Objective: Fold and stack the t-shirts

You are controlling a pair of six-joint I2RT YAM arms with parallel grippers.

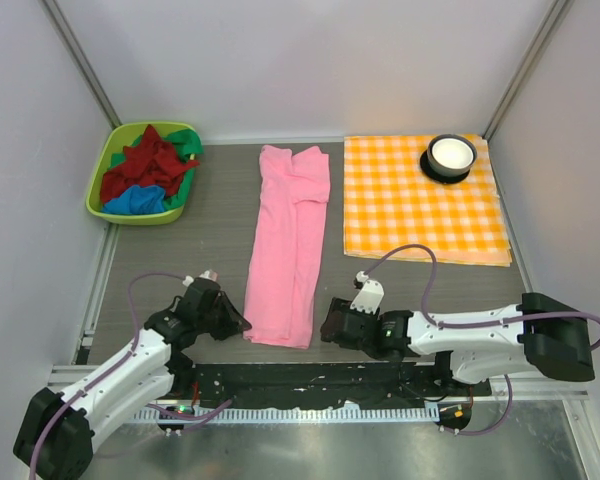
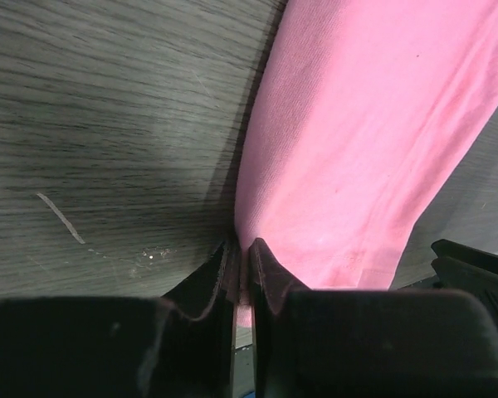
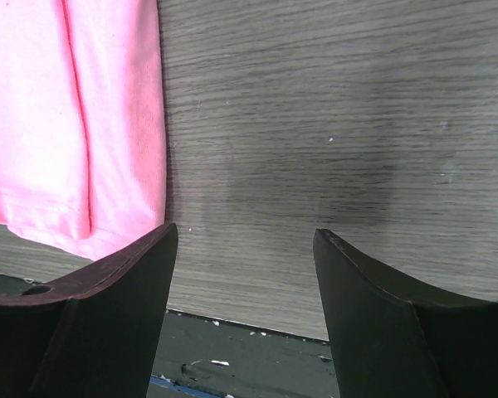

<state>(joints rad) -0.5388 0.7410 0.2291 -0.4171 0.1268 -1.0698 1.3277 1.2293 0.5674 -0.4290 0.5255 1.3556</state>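
left gripper (image 2: pixel 241 245) pinches lower-left corner of pink t-shirt (image 1: pixel 290 240) so I can lift the hem | right gripper (image 3: pixel 245 236) gapes empty beside lower-right corner, no grip yet

Top view: high above the near edge, looking down on the whole table (image 1: pixel 210 240).
Left wrist: very close, low, facing a near corner of the pink t-shirt (image 2: pixel 357 149).
Right wrist: close, low.
Shared: that shirt's near hem.
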